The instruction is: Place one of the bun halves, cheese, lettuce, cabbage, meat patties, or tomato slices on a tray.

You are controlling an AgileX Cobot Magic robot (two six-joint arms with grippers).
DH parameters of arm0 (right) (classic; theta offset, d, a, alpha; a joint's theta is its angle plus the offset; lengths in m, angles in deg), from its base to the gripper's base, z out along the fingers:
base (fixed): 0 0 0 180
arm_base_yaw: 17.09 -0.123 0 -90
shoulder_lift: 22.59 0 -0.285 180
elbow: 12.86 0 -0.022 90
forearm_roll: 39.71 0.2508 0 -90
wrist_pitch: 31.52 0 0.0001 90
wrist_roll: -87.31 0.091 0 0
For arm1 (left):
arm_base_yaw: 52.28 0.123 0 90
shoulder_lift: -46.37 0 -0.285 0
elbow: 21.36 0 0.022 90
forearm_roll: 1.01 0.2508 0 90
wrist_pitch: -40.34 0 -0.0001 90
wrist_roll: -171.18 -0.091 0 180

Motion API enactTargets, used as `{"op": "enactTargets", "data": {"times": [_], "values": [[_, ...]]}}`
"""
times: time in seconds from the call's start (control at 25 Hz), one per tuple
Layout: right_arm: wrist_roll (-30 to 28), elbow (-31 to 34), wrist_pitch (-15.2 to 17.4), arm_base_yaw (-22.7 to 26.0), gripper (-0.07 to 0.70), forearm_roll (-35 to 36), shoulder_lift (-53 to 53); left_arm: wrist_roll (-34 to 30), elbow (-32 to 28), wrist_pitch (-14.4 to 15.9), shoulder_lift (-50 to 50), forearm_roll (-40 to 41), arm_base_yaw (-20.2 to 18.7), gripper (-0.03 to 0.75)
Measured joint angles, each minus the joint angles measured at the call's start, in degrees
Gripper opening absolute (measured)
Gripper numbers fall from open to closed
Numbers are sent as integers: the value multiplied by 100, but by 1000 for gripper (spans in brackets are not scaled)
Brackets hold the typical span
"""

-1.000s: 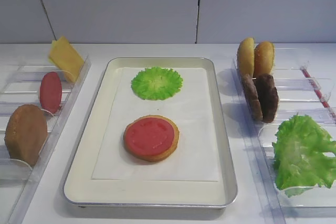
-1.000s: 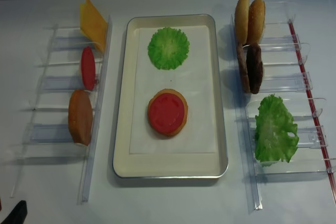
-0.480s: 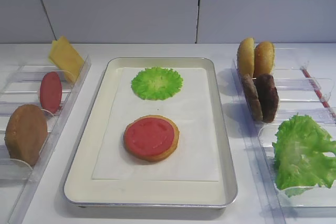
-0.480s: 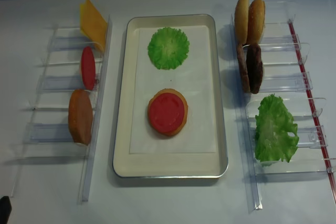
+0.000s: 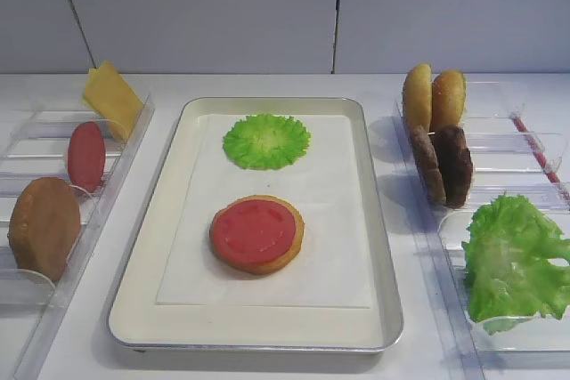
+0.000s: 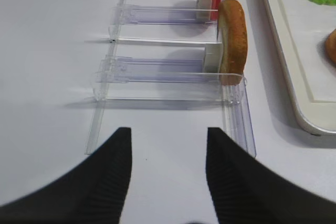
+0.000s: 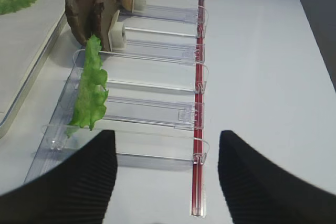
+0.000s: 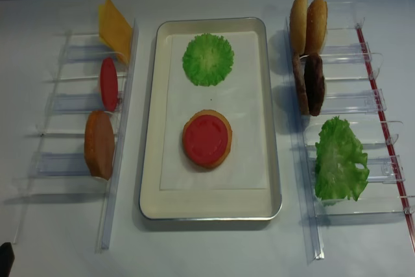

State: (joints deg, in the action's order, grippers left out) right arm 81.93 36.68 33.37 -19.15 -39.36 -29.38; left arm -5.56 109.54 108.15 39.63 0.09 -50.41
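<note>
1. Look at your tray [image 5: 169,220] first: a tomato slice [image 5: 254,230] lies flat on top of a bun half [image 5: 287,255] near the middle of the paper liner [image 5: 329,255], and a round frilly green leaf [image 5: 266,141], lettuce or cabbage, I can't tell which, sits apart from it toward the far end.
2. So by my read the placing is well under way: three items are on the tray, and nothing on it looks tipped or hanging over the rim.
3. On your left rack [image 8: 120,115], the cheese [image 8: 115,29] leans at the far end, the other tomato slice [image 8: 108,84] stands on edge behind its divider, and a bun half [image 8: 99,144] stands on edge nearest you.
4. On your right rack [image 8: 363,105], two bun halves [image 8: 308,23] stand together at the far end, the two meat patties [image 8: 309,84] stand just in front of them, and a big lettuce leaf [image 8: 339,160] rests in the near bin.
5. Your left gripper [image 6: 167,169] has its jaws spread apart with nothing between them, hanging short of the near end of the left rack.
6. Your right gripper [image 7: 167,171] is likewise spread wide and empty, sitting just short of the lettuce bin.
7. Cheese or a patty looks like the sensible next layer; neither is touched yet.
</note>
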Motion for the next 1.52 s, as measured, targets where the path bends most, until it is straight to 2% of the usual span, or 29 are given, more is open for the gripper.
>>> {"op": "enactTargets", "data": {"times": [1.52], "values": [[0,0,0,0,444,0,0,8,0,0,0,0,0,307]]}}
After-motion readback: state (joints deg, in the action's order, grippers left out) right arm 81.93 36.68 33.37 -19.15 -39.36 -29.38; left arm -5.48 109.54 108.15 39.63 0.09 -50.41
